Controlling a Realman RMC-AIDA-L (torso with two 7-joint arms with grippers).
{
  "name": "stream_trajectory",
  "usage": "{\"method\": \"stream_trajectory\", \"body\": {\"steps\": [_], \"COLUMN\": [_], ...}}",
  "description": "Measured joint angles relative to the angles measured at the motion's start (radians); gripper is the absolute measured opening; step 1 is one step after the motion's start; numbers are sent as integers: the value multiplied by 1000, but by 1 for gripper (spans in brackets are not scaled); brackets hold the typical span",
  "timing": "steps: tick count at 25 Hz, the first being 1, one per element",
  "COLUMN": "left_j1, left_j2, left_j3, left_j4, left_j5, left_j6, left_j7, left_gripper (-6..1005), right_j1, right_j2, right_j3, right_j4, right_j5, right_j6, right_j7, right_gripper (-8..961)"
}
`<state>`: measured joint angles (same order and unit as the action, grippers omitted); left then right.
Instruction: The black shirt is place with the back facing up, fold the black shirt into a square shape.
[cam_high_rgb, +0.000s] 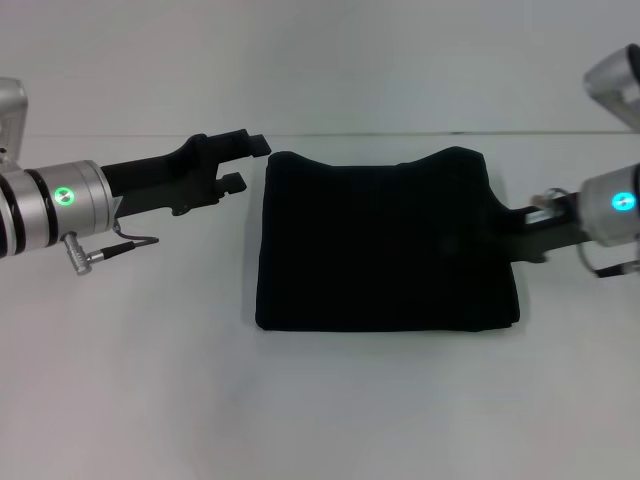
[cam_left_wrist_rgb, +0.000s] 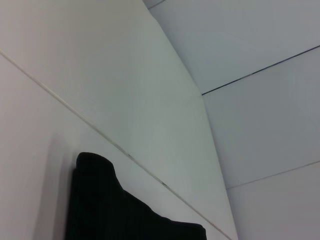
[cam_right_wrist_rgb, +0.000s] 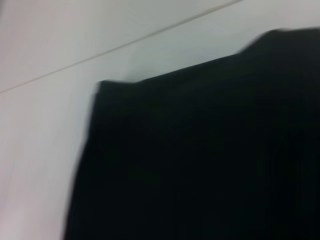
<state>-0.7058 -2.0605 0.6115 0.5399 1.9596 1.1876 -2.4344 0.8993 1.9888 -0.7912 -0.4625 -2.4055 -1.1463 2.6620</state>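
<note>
Black fabric: the black shirt (cam_high_rgb: 385, 242) is lying folded into a compact, roughly square bundle on the middle of the white bench (cam_high_rgb: 130, 380), with its far edge dipping in a shallow curve between two raised corners.

Shirt lettering: no white print is showing on the upward face; only plain dark cloth is facing the head camera.

Left gripper: the left gripper (cam_high_rgb: 252, 162) is hovering just beside the shirt's far left corner, its two black fingers (cam_high_rgb: 232, 139) standing apart with a clear gap between them and holding nothing.

Left gripper contact: its fingertips are sitting very near the fabric edge, and the head view is not showing them touching it.

Right gripper: the right gripper (cam_high_rgb: 505, 232) is reaching in at the shirt's right edge, about midway along that side, with its black fingers merging into the dark cloth.

Right gripper state: whether it is pinching the fabric or merely lying against it cannot be told.

Left wrist view: this camera is looking past a corner of the black shirt (cam_left_wrist_rgb: 110, 210) toward the bench surface and a pale wall (cam_left_wrist_rgb: 260, 40) behind it.

Right wrist view: the black shirt (cam_right_wrist_rgb: 200, 160) is filling most of this picture, close up, with a strip of bench (cam_right_wrist_rgb: 45, 125) showing alongside its edge.
</note>
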Motion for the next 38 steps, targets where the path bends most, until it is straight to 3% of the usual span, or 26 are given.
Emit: {"method": "stream_trajectory", "body": {"steps": [7, 12, 20, 23, 30, 33, 38], "left_j1": [0, 2, 6, 4, 1, -3, -12], "left_j2": [1, 6, 60, 58, 41, 28, 25], "left_j3": [-1, 8, 40, 44, 45, 52, 108], "left_j4": [0, 0, 0, -2, -45, -46, -39], "left_j5": [-1, 3, 167, 230, 273, 287, 335], "left_j6": [2, 36, 352, 382, 206, 137, 92], "left_j7": [0, -1, -100, -142, -150, -63, -29], "left_gripper": [733, 733, 733, 732, 715, 703, 682], "right_j1": [-57, -123, -182, -182, -175, -175, -180], "right_j2": [-71, -81, -118, -129, -139, -139, -140], "right_j3": [24, 120, 206, 209, 211, 212, 232], "right_j4": [-61, -210, -237, -238, -239, -239, -239], "right_j5": [-39, 81, 256, 255, 254, 253, 255], "right_j6": [28, -84, -219, -218, -217, -218, -225], "right_j7": [34, -22, -250, -252, -246, -246, -246], "right_gripper": [356, 355, 364, 495, 824, 851, 879]}}
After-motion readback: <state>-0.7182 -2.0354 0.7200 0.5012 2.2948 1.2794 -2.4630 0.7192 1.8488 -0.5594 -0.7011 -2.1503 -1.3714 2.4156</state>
